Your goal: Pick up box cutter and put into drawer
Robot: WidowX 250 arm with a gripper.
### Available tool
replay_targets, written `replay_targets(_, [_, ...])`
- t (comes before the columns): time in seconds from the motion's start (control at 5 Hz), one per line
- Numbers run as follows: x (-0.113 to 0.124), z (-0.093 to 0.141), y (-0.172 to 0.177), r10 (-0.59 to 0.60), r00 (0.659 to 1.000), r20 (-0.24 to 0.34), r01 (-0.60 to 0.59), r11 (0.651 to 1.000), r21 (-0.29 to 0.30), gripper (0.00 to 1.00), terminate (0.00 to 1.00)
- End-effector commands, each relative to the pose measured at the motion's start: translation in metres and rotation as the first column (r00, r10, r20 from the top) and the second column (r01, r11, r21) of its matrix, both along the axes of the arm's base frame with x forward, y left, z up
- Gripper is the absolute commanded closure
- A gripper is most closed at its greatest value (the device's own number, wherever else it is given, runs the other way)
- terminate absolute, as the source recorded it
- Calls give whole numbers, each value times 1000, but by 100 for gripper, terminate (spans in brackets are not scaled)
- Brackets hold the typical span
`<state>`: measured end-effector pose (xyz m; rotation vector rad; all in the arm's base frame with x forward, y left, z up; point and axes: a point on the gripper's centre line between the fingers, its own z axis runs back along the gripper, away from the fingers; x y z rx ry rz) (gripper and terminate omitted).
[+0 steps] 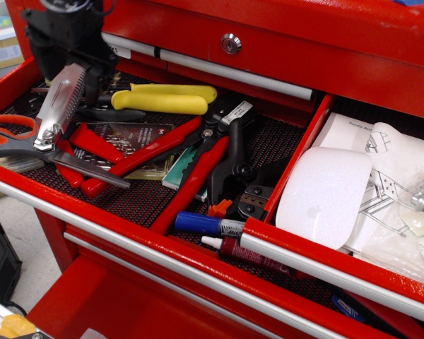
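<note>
Far left: black gripper (69, 70) down over the far, rounded end of the box cutter (56, 106); fingers appear to sit either side of that end, but whether they press on it or stand apart, cannot tell. Cutter lies flat in the open left drawer (127, 201), its near end across the orange-handled scissors (14, 138). Not lifted yet, by the look of it.

Middle: yellow-handled pliers (162, 99) just right of the gripper, red-handled tools (148, 152) nearer.

Right: second drawer holds papers (389, 162).

Judgement: grasp stage only; lift and placing remain.
</note>
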<state>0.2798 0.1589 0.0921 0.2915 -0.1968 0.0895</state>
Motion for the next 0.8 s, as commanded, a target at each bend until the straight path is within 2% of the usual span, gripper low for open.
replay_targets(0.0, [4, -14, 25, -10, 999, 36, 11, 1000, -20, 0, 0])
replay_targets(0.2, [4, -29, 23, 8, 997, 80, -5, 999, -36, 0, 0])
replay_targets(0.4, [2, -16, 7, 46, 999, 28, -44, 996, -79, 100, 0])
replay_targets(0.6, [-1, 34, -42, 113, 993, -45, -116, 992, -53, 100, 0])
